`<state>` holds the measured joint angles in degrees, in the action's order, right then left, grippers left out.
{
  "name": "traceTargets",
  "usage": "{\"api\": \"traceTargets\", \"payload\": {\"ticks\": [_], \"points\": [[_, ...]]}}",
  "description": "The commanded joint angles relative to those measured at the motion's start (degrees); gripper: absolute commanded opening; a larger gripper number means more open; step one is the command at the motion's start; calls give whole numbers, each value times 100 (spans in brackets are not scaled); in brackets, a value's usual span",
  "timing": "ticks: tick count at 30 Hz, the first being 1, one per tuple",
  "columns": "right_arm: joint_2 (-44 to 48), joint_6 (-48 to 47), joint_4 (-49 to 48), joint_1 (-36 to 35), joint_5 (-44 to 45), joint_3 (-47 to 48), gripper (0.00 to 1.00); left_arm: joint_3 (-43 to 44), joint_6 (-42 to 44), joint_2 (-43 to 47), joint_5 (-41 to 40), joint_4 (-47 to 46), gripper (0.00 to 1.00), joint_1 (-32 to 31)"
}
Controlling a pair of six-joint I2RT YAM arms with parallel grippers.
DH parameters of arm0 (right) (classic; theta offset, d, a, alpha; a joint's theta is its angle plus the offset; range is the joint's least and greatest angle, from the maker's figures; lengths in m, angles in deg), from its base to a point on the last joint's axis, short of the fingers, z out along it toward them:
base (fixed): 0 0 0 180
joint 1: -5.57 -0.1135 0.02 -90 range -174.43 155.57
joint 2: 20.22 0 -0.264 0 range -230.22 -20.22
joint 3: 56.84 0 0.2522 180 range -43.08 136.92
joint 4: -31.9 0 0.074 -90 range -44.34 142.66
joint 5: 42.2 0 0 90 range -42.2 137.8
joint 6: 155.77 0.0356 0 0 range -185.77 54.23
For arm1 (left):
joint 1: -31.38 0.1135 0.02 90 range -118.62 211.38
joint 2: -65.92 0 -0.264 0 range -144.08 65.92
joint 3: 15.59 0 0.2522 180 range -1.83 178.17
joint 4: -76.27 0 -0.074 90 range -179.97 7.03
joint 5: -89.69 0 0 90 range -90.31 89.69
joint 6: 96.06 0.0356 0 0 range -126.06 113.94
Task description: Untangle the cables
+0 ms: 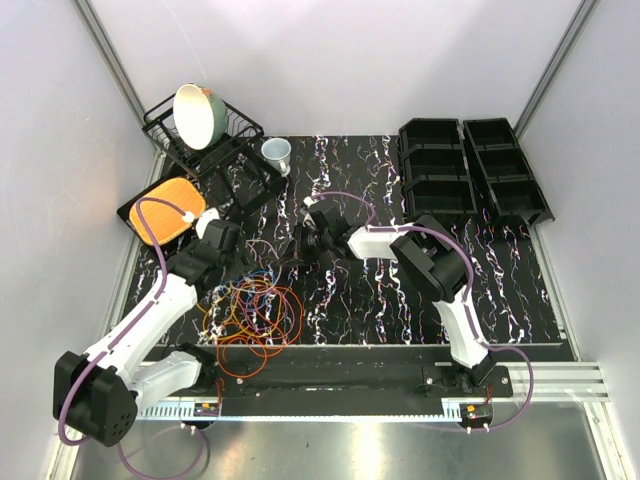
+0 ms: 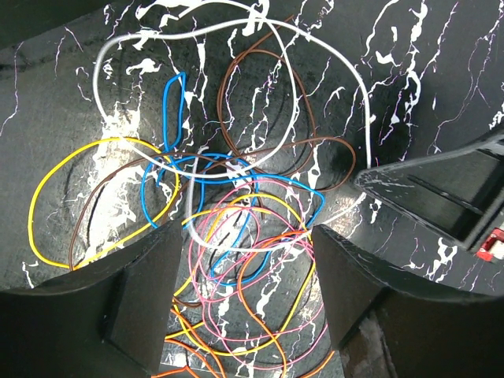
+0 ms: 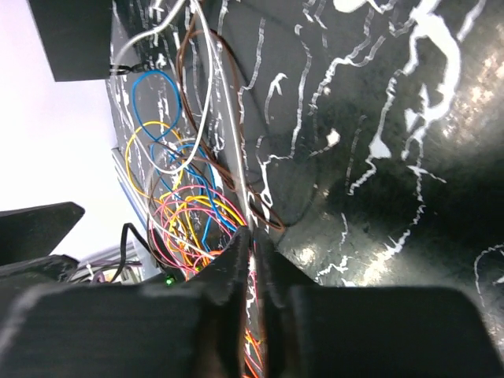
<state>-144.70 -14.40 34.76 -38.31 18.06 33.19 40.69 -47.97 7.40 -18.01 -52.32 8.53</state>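
The black table top (image 1: pixel 400 300) with white marble veins lies between pale walls. On it, the right gripper (image 3: pixel 253 238) has its two black fingers narrowed to a thin slit. A thin white cable (image 2: pixel 365 118) runs straight into this slit and is pinched there. From the fingers this cable goes back in a wide loop to the loose tangle of thin cables (image 1: pixel 255 315). The tangle lies near the front edge, nearer to the arm bases than the right gripper.

The left gripper (image 2: pixel 246 235) is spread wide and holds nothing. It hangs over the tangle, and pink, orange and yellow loops show between its fingers. Beyond its fingertips a blue cable (image 2: pixel 167 102), a brown cable (image 2: pixel 221 94) and a big yellow loop (image 2: pixel 31 209) lie spread on the table.
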Motion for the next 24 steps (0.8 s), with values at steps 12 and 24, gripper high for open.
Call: {"api": "traceTargets", "payload": {"ticks": [12,24], "points": [[2821,-1436,2134,-51,502,1871,0,1056,201,859,319,339,72,-88],[4266,-1578,2487,-42,1374,1269,0,785,552,1044,1004,-178,73,-105]]}}
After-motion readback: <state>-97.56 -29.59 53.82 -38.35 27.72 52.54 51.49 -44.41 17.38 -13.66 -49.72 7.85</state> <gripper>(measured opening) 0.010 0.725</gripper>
